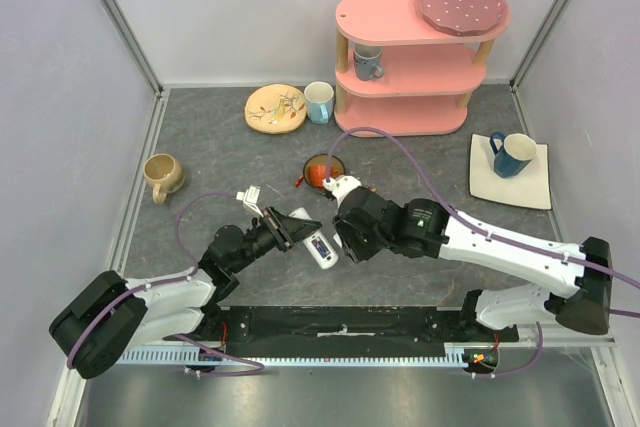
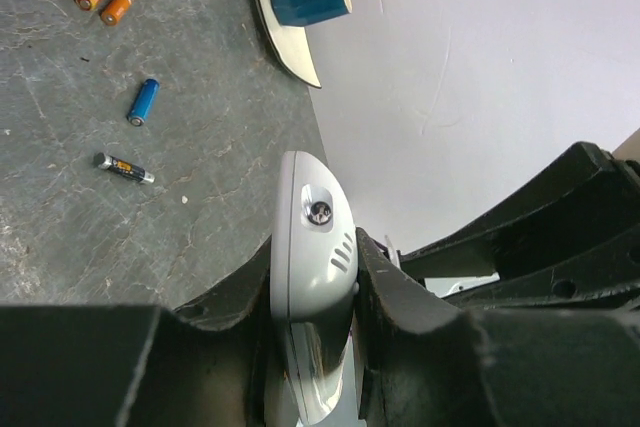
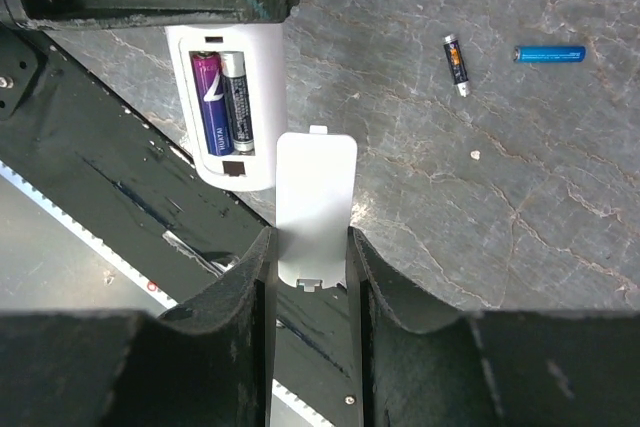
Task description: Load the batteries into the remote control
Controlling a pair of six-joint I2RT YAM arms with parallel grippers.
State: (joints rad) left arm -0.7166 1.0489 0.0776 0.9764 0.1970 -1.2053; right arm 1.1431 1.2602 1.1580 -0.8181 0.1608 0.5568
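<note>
White glossy remote control (image 2: 305, 217): left gripper (image 2: 315, 262) is clamping it tight.
Batteries (image 3: 226, 102): two are sitting inside, one marked "2".
Flat cover (image 3: 316, 192): right gripper (image 3: 310, 252) is pinching it.

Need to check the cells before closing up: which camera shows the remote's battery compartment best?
Right wrist: the battery compartment faces it, open, with two batteries inside. Top external shows the remote control small, its inside unclear; left wrist sees only its rounded end.
</note>
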